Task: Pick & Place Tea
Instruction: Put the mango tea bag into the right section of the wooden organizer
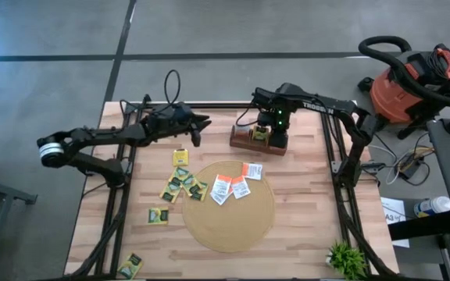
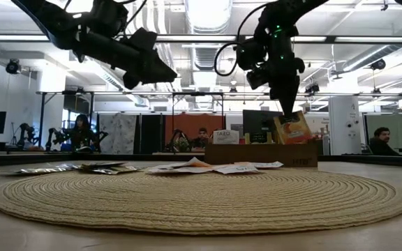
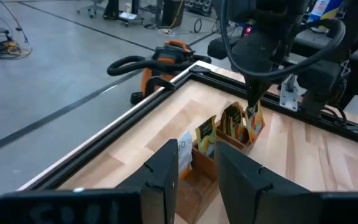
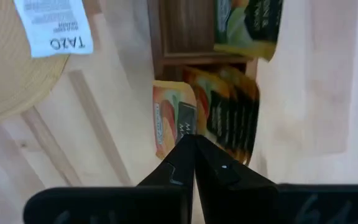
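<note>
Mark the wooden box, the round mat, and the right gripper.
wooden box (image 2: 257, 155): low view, its front wall.
round mat (image 1: 233, 230): high view, bare woven middle.
right gripper (image 4: 193, 140): right wrist view, where its shut fingertips meet, on an orange sachet.

"TAZO" on white sachet (image 4: 53, 28)

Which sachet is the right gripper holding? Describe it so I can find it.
Start at the wooden compartment box at the table's far edge. The right gripper stands over its end compartment, shut on an orange sachet. Unlike its neighbours, it is pinched between the fingers.
</note>
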You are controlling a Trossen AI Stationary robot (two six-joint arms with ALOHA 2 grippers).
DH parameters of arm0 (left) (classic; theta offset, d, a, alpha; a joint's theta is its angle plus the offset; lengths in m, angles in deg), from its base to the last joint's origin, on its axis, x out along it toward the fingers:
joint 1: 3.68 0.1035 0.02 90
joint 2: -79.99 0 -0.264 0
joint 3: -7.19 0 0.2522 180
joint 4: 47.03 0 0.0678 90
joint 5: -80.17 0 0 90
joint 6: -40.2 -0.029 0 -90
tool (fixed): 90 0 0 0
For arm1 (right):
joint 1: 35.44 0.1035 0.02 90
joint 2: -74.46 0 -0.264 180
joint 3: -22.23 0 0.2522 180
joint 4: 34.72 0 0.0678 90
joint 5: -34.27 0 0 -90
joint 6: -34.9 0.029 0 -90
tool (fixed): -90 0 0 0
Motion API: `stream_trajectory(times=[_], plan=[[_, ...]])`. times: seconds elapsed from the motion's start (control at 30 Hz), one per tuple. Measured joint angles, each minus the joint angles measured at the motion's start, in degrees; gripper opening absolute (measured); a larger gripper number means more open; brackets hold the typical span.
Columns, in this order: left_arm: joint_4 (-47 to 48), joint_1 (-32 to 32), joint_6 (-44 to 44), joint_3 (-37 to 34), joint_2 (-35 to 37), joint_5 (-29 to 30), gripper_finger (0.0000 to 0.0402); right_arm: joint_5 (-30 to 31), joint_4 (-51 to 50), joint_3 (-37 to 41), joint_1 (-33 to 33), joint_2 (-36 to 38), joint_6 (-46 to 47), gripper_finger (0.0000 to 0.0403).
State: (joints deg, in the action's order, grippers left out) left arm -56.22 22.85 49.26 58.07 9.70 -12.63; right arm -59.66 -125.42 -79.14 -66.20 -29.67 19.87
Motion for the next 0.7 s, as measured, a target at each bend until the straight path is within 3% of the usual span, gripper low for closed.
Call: stream_trajectory(times=[0.7], plan=[[-0.12, 0.0, 0.57, 0.02, -0.08, 1.47, 0.0099, 1.15, 2.38, 1.6, -1.25, 0.14, 0.04, 0.0008]])
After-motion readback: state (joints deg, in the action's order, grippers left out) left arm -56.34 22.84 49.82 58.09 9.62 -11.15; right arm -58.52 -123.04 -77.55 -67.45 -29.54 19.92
